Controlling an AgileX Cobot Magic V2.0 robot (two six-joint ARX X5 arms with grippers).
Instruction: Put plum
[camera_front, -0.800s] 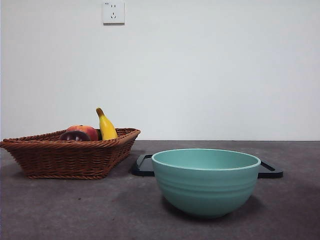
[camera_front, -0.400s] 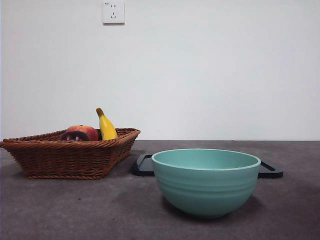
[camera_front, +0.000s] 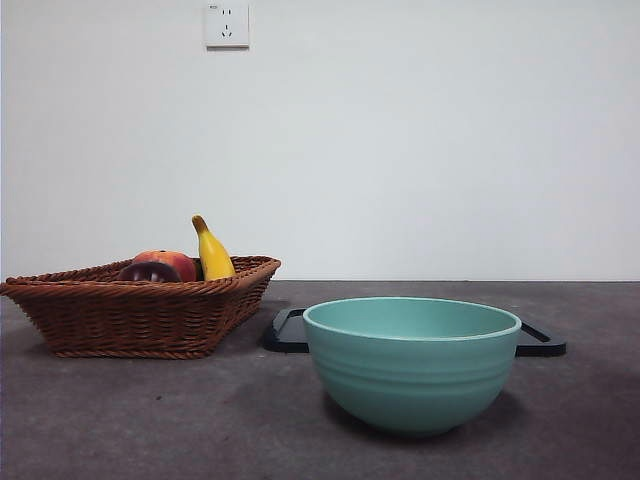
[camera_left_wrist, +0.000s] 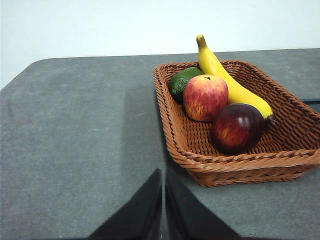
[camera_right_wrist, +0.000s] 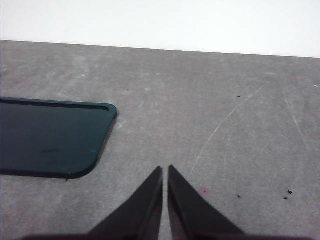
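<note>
The dark maroon plum (camera_left_wrist: 237, 128) lies in the brown wicker basket (camera_left_wrist: 235, 162), at its near end, beside a red-orange apple-like fruit (camera_left_wrist: 205, 97), a yellow banana (camera_left_wrist: 225, 80) and a green fruit (camera_left_wrist: 181, 81). In the front view the plum (camera_front: 148, 272) peeks over the basket rim (camera_front: 140, 315) at the left. My left gripper (camera_left_wrist: 163, 177) is shut and empty, over the bare table short of the basket. My right gripper (camera_right_wrist: 165, 172) is shut and empty over the table, next to a dark tray (camera_right_wrist: 47, 137).
A teal bowl (camera_front: 412, 362) stands in front at the middle, with the dark tray (camera_front: 290, 332) behind it. The grey table (camera_front: 150, 420) stretches around them. A wall socket (camera_front: 227, 24) is on the white wall. Neither arm shows in the front view.
</note>
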